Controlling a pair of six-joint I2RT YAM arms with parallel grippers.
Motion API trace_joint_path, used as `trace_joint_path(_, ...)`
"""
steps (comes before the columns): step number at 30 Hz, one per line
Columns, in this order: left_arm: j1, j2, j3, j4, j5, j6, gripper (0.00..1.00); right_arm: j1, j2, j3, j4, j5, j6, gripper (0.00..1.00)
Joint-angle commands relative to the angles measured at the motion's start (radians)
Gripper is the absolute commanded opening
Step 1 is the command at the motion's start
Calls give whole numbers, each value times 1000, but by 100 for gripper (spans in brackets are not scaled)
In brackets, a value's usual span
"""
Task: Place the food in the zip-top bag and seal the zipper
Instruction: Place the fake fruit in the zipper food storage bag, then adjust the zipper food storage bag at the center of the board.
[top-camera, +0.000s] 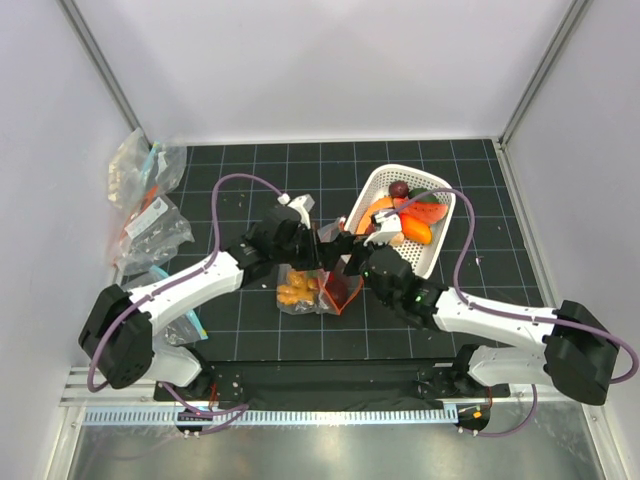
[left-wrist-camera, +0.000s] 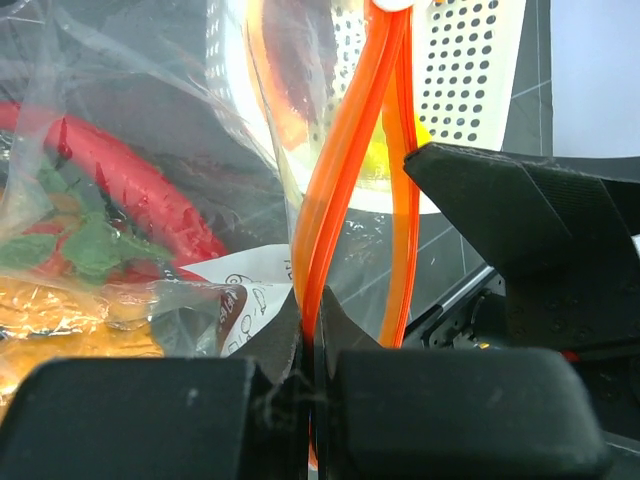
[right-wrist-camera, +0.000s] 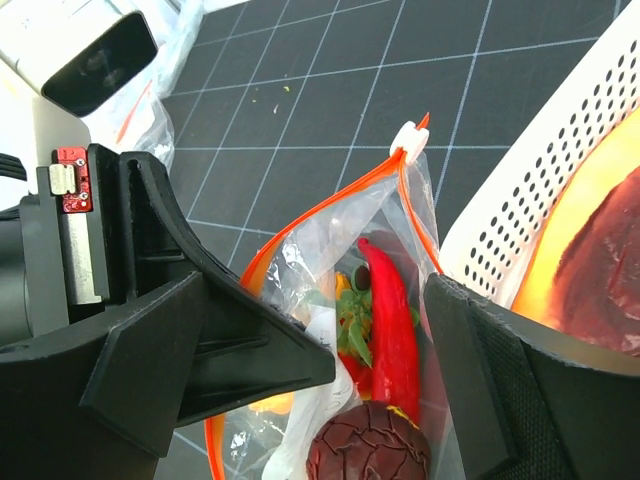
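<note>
On the black grid mat (top-camera: 500, 230), touching the white basket (top-camera: 440, 245), the clear bag (top-camera: 300, 290) is held up, mouth open. The left gripper (left-wrist-camera: 315, 350) pinches its orange zipper (left-wrist-camera: 345, 170); the right gripper (right-wrist-camera: 380, 330) hangs spread wide above. Inside lie a red chili (right-wrist-camera: 390, 320) and a dark round piece (right-wrist-camera: 368, 445); the white slider (right-wrist-camera: 408, 140) sits at the far end

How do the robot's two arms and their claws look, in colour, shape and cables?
The left arm and the right arm have white shells between bulky black joint housings. A thin purple cable loops along each. Tiny green dots show on the right forearm. The left claw and the right claw have matte black, blocky, wedge-shaped fingers.
</note>
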Motion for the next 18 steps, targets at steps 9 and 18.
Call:
trace_joint_path(9, -12, -151, 21, -85, -203, 67, 0, 6, -73, 173, -386, 126, -90, 78)
trace_joint_path(18, -14, -199, 38, -139, -295, 102, 1, 6, 54, 276, -525, 37, -75, 54)
